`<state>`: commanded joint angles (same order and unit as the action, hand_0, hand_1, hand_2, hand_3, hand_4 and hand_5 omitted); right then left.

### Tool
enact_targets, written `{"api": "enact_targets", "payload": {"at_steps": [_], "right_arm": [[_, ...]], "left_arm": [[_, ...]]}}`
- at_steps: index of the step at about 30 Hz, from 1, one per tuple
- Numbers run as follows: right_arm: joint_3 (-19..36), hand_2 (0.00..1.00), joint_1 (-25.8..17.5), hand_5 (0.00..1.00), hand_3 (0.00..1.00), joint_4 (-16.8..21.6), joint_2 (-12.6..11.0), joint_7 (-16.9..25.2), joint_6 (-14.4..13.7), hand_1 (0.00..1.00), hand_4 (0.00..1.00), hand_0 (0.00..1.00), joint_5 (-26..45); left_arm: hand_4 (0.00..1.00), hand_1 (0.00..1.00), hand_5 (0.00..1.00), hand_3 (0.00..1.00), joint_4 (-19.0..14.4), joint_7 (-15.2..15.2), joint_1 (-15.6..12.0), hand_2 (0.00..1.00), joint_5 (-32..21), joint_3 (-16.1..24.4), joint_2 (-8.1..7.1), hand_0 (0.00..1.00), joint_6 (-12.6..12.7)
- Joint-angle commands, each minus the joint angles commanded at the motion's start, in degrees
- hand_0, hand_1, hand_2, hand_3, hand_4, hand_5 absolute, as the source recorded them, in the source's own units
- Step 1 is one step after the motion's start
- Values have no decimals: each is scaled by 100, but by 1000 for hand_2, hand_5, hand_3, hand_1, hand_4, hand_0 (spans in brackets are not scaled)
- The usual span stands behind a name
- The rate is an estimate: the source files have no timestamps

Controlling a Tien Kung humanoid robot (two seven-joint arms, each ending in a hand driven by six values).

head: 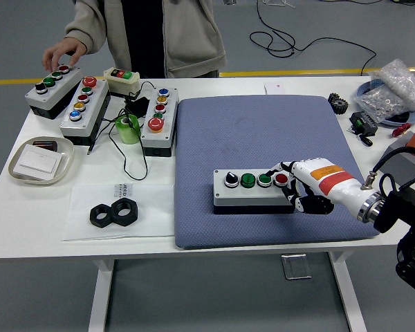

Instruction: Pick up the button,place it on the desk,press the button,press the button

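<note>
Button box (254, 189), grey with a black base and four controls in a row along its top, lies flat on the blue-grey mat (263, 131) that covers the right half of the white counter (152, 228). From left to right its top carries a black-and-white knob, two green buttons and a red button (282, 179) at the right end.

In the head view the right hand (303, 187), white with an orange band and black finger segments, reaches in from the right edge and sits against the box's right end. One extended finger lies over the top of the box beside the red button, its tip near the second green one; whether it presses down cannot be told. The other fingers (311, 203) are curled under, beside the box's right end, and grip nothing.

At the far left of the counter a person's hand (63, 51) rests on a second button box (53, 88). Three more button boxes stand just right of that one, with a green roll of tape (128, 128) among them. Two black hex nuts (114, 214) lie on a clear sheet near the front edge.
</note>
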<state>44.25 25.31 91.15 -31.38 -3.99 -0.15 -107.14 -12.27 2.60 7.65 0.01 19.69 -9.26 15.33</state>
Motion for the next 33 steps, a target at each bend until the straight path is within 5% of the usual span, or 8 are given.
{"api": "enact_targets", "payload": {"at_steps": [22, 27, 28, 31, 33], "right_arm": [[-128, 233, 39, 2, 742, -175, 73, -41, 73, 122, 464, 353, -39], [242, 233, -55, 2, 742, 110, -38, -106, -297, 122, 464, 353, -196], [325, 296, -70, 2, 841, 171, -59, -114, -282, 160, 605, 286, -309], [540, 296, -104, 2, 841, 304, -100, -131, -257, 160, 605, 286, -643], [594, 296, -112, 2, 841, 350, -109, -180, -493, 160, 605, 286, -641]], "left_arm": [[588, 821, 998, 807, 4, -5, 14, 839, -1, 6, 4, 721, 8], [588, 821, 998, 807, 4, 0, 15, 839, -7, -1, 0, 721, 5], [589, 821, 998, 808, 5, 0, 16, 839, -5, 1, -1, 720, 4], [589, 821, 998, 808, 4, 1, 19, 839, -4, -2, -5, 720, 2], [589, 821, 998, 808, 5, 1, 18, 839, -1, 2, -7, 720, 2]]}}
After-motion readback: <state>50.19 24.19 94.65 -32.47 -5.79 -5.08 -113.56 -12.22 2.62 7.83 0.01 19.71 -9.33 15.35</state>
